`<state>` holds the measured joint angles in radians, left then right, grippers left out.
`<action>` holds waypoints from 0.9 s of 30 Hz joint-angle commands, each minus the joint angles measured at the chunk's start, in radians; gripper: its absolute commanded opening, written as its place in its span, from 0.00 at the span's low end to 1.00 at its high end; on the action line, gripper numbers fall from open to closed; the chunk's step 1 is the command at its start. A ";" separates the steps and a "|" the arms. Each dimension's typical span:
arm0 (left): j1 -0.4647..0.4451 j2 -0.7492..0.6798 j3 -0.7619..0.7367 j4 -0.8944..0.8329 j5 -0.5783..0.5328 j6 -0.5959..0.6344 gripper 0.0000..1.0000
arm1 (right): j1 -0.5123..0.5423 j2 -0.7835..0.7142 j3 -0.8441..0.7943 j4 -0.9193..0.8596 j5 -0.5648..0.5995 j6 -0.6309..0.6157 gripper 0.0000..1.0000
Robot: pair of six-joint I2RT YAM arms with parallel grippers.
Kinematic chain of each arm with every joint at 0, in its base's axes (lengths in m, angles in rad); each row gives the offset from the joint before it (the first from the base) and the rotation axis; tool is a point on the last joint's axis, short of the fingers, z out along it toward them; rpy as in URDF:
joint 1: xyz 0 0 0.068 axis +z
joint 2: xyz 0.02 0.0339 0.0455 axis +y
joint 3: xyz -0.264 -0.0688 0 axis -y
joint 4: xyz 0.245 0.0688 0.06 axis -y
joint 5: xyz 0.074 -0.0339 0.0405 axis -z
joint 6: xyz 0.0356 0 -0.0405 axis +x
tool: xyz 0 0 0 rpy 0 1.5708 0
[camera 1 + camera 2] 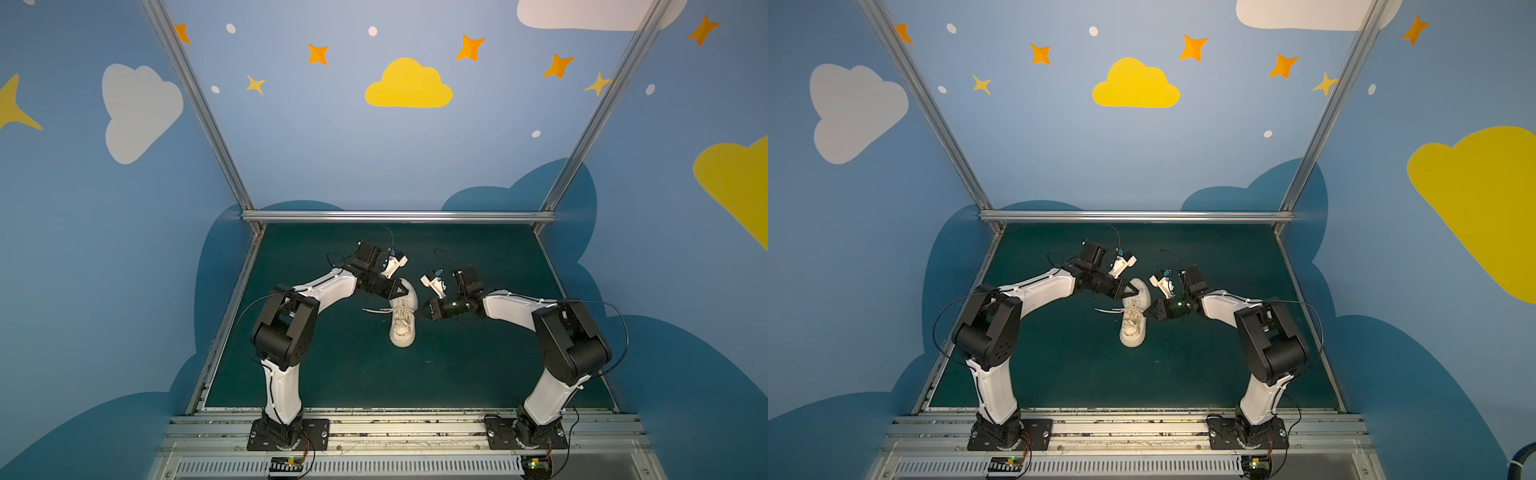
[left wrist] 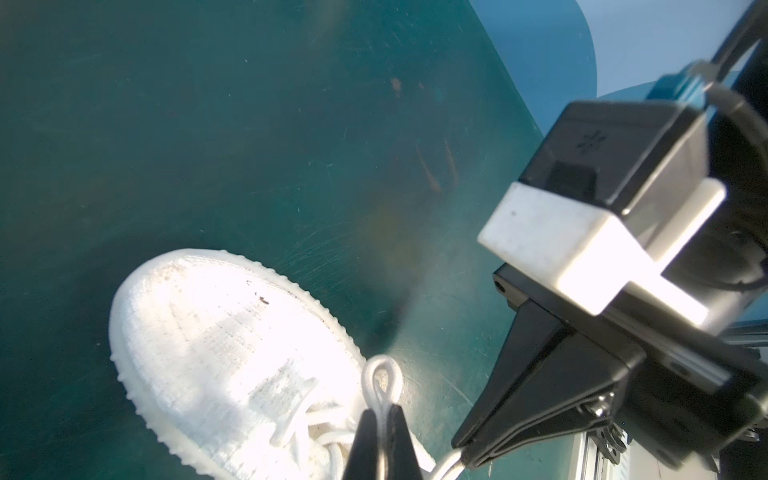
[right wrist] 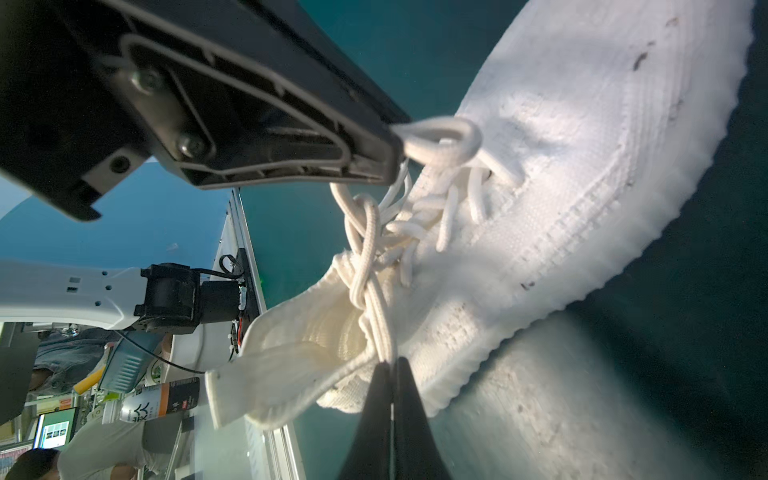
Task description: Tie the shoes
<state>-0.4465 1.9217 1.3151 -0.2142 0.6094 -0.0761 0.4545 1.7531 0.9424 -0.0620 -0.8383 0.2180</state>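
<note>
One small cream-white sneaker [image 1: 403, 320] [image 1: 1133, 322] lies in the middle of both top views, on the green mat [image 1: 332, 374]. Its sole [image 3: 615, 266] is bumpy and its knit top has dark spots. My left gripper [image 2: 380, 409] is pinched tight on a loop [image 2: 380, 376] of the laces [image 3: 368, 257]. My right gripper [image 3: 390, 368] is pinched tight on the laces too. One loose lace end [image 1: 373, 311] lies just left of the shoe in a top view. My left gripper fills the upper left of the right wrist view.

Both top views are well lit, bowed at the edges; in both wrist views glare whitens the sneaker [image 2: 216, 332].
</note>
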 commanded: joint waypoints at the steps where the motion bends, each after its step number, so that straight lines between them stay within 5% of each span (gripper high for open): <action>1: 0.008 -0.039 -0.011 0.013 -0.003 0.005 0.03 | -0.005 -0.032 -0.008 -0.052 -0.004 -0.031 0.00; 27: 0.049 -0.133 -0.054 0.057 -0.044 -0.004 0.03 | -0.040 -0.062 -0.057 -0.101 0.002 -0.044 0.00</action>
<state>-0.4118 1.8381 1.2621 -0.1993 0.5713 -0.0769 0.4183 1.7222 0.9031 -0.1387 -0.8337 0.1928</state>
